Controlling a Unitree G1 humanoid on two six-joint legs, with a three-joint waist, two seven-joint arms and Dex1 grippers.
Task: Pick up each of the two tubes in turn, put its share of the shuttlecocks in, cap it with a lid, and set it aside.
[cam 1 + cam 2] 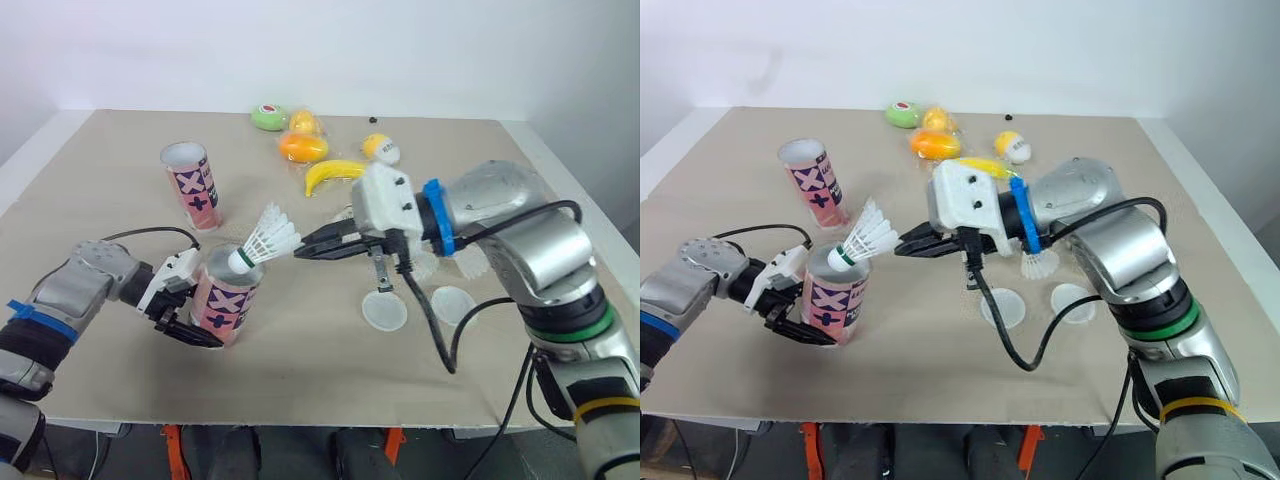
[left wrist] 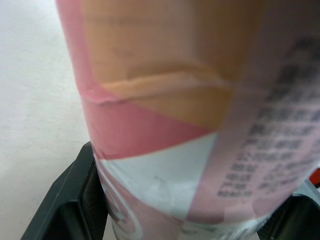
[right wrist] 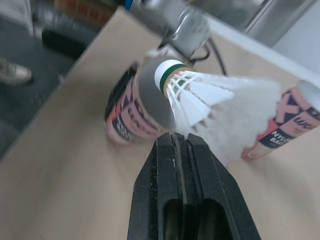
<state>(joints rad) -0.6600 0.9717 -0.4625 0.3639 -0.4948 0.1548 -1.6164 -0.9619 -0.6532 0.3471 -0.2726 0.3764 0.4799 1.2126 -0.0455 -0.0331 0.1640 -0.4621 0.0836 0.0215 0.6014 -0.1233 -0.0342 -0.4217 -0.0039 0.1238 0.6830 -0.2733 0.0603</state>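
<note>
Your left end effector (image 1: 195, 302) is clamped on the pink printed cardboard tube (image 1: 228, 300). At that tube's mouth the right end effector (image 1: 303, 250) (fingers together) pinches a white feather shuttlecock (image 1: 268, 238), cork down. You're mid-loading; next, seat it and release.

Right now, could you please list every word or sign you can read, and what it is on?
"X X +": held tube and standing tube.
"NYLO", cut off: standing tube.
Too blurred: held tube's small print; yellow-white toy's dark mark.
</note>
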